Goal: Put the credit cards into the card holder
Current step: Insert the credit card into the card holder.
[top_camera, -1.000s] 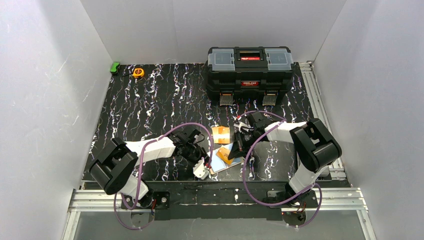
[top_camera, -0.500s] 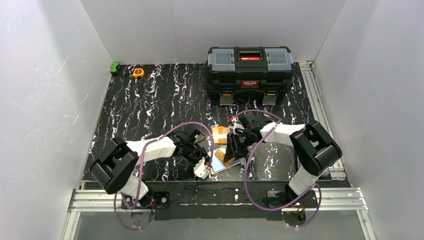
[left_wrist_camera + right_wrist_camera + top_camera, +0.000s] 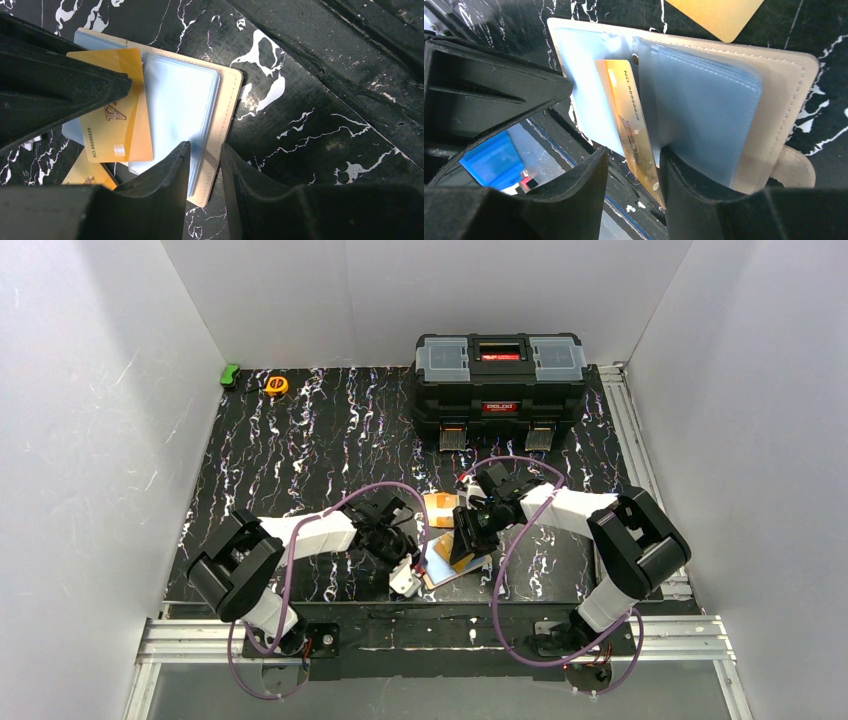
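Note:
The card holder (image 3: pixel 227 107) lies open on the black marbled table, cream cover down and pale blue sleeves up, near the front edge (image 3: pixel 437 562). My left gripper (image 3: pixel 205 155) is shut on its cream edge and blue sleeves. One orange credit card (image 3: pixel 626 107) stands on edge between the sleeves of the card holder (image 3: pixel 784 95). My right gripper (image 3: pixel 631 152) is open around this card, which leans on one finger with a gap to the other. The same card (image 3: pixel 117 125) shows in the left wrist view. A second orange card (image 3: pixel 440 508) lies flat just beyond the holder.
A big black toolbox (image 3: pixel 500 375) stands at the back of the table. A yellow tape measure (image 3: pixel 276 385) and a small green object (image 3: pixel 230 375) sit at the back left corner. The table's front rail (image 3: pixel 430 625) runs just in front of the holder.
My right gripper has moved in to the orange card, which stays standing in the sleeves. It also shifted slightly left. The left gripper keeps its hold.

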